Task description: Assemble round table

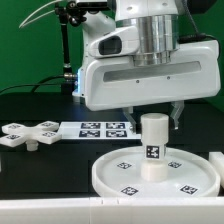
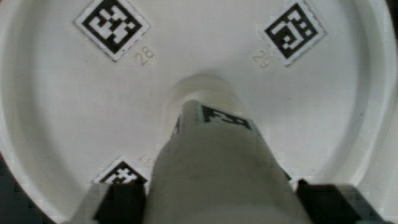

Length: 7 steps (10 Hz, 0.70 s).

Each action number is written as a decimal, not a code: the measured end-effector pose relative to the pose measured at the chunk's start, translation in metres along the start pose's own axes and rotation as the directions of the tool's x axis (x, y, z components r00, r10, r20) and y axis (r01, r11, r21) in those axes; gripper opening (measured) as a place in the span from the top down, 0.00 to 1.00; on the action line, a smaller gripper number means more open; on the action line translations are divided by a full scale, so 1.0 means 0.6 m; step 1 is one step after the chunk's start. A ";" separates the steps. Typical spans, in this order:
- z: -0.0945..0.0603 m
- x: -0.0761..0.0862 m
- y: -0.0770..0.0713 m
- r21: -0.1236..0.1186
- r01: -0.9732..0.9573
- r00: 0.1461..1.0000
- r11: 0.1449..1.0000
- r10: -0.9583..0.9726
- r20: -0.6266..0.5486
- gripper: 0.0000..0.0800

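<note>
The black desk (image 1: 40, 170) carries all the parts. The biggest one is the round disc (image 1: 110, 172), which lies flat with its rim up at the near side. Behind it is the marker board (image 1: 100, 128), and at the exterior view's left of that board lies the cross-shaped base (image 1: 28, 135), well apart from the disc.

The short leg (image 1: 153, 140) stands upright in the middle of the disc. The tool (image 1: 154, 118) hangs directly over it, with one finger at each side of the leg's upper end. In the wrist view the dark fingertips (image 2: 121, 205) sit very close to the leg's sides, but I cannot tell if they already press on it.

I judge the leg as stiff, light plastic with a smooth skin, so it may slip or twist. The best hold seems to be on two opposite sides of the round wall, near the top and kept vertical.
</note>
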<state>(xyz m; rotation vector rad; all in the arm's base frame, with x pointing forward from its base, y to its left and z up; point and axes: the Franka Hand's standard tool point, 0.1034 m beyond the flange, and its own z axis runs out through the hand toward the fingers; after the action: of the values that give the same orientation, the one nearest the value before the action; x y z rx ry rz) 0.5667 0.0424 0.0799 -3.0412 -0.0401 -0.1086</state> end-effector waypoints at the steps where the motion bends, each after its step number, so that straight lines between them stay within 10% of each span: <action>1: 0.000 0.000 0.000 0.000 -0.001 1.000 1.000 0.001 0.000 0.49; 7: 0.000 0.000 -0.001 0.015 -0.321 0.947 0.947 0.321 0.001 0.49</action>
<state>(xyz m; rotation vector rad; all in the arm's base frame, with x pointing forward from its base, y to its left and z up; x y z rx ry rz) 0.5668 0.0431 0.0797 -2.9830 0.4517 -0.0847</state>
